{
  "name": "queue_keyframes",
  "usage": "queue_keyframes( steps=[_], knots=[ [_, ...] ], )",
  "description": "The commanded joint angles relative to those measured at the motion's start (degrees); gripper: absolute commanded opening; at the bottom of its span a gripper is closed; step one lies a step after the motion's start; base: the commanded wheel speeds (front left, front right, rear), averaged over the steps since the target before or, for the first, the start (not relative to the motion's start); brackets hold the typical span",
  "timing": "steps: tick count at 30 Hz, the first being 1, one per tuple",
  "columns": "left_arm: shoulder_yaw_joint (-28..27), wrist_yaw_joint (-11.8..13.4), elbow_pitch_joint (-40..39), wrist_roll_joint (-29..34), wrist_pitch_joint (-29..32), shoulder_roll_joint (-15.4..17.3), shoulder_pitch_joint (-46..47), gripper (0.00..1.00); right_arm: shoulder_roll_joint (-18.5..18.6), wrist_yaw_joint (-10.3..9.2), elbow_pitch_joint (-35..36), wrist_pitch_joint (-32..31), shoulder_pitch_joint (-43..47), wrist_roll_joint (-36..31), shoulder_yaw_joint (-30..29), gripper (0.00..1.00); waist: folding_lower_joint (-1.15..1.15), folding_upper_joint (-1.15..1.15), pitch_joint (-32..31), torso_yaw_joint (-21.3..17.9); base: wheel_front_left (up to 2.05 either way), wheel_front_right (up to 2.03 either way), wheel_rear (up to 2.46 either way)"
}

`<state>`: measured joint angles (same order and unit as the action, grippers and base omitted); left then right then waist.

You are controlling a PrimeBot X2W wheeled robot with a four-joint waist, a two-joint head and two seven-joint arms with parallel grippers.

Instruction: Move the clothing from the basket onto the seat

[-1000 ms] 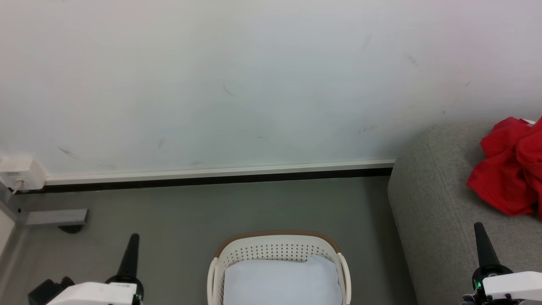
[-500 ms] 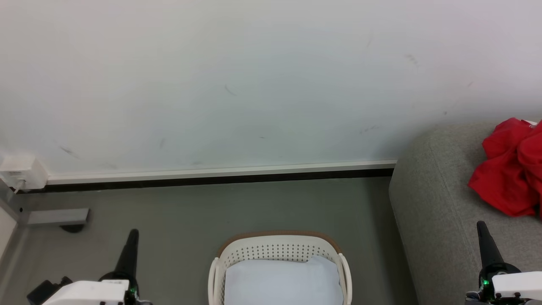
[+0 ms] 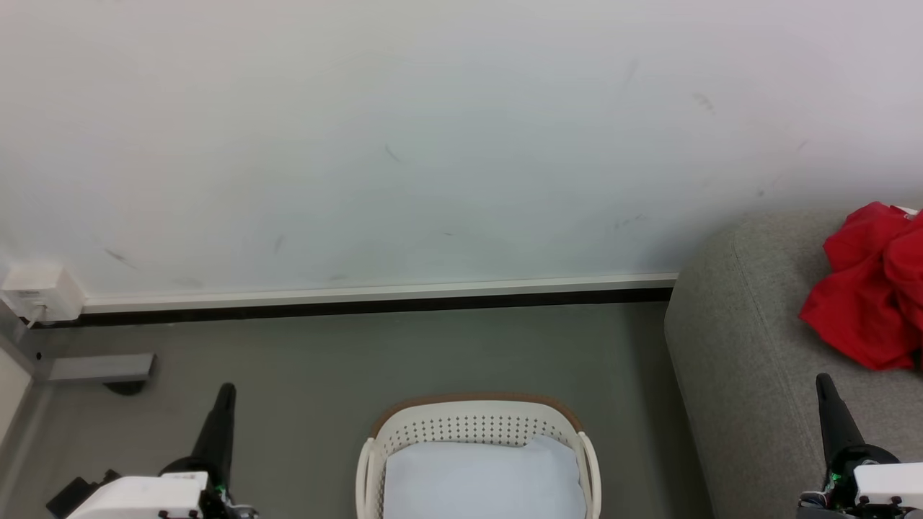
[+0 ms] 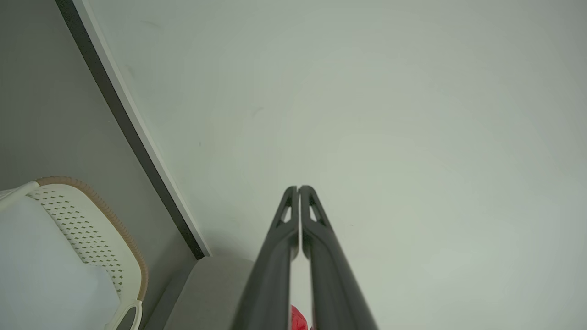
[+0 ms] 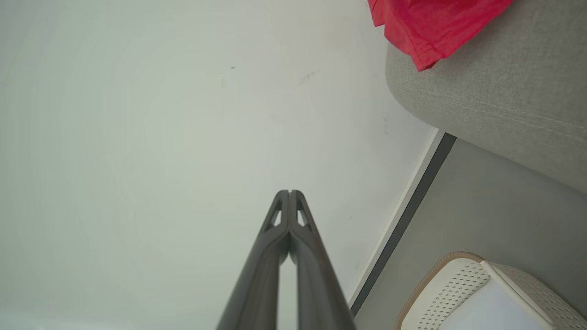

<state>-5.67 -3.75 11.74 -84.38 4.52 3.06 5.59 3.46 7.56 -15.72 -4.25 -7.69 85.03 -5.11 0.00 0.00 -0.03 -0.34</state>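
Clothing: the clothing (image 3: 869, 288) lies crumpled on the seat (image 3: 743, 346), at the right edge of the head view and well apart from the basket.
Basket: the basket (image 3: 472, 425) stands on the floor (image 3: 324, 360) between my two arms, near the end of the seat. Inside it I see a pale blue-white cloth (image 3: 483, 483) and no red.
Progress: I judge the move done, since the clothing is on the seat. The basket's near part is cut off by the frame edge, so I cannot vouch for that part.
Left to do: by my reckoning nothing, apart from settling my arms.
Left tool: my left tool (image 3: 226, 393) is closed, fingers pressed tip to tip with nothing between them, pointing at the wall (image 3: 433, 144).
Right tool: my right tool (image 3: 823, 382) is closed and empty too, held in front of the seat.
Head view adds: the whole layout, with basket, seat and both tools together.
Left wrist view adds: the shut seam between my fingers up close, and a sliver of red low behind them.
Right wrist view adds: a corner of the clothing resting on the seat's rounded edge, with its hem plain to see.
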Motion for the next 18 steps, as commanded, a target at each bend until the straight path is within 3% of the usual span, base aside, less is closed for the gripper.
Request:
queue_keyframes(
  steps=[1, 18],
  knots=[
    [-0.5, -0.4, -0.5, -2.1, 0.5, 0.1, 0.7, 0.0, 0.0, -0.11, 0.5, -0.5, 0.6, 1.5, -0.4, 0.0, 0.0, 0.0, 0.0, 0.0, 0.0, 0.0, 0.0],
    [-1.1, -0.6, -1.2, -8.1, 2.2, -0.2, 0.7, 0.0, -0.1, -0.13, 1.1, -2.0, 0.8, 7.9, -1.1, 0.0, 0.0, 0.0, -0.1, 0.3, 0.0, 0.0, 0.0]
  ],
)
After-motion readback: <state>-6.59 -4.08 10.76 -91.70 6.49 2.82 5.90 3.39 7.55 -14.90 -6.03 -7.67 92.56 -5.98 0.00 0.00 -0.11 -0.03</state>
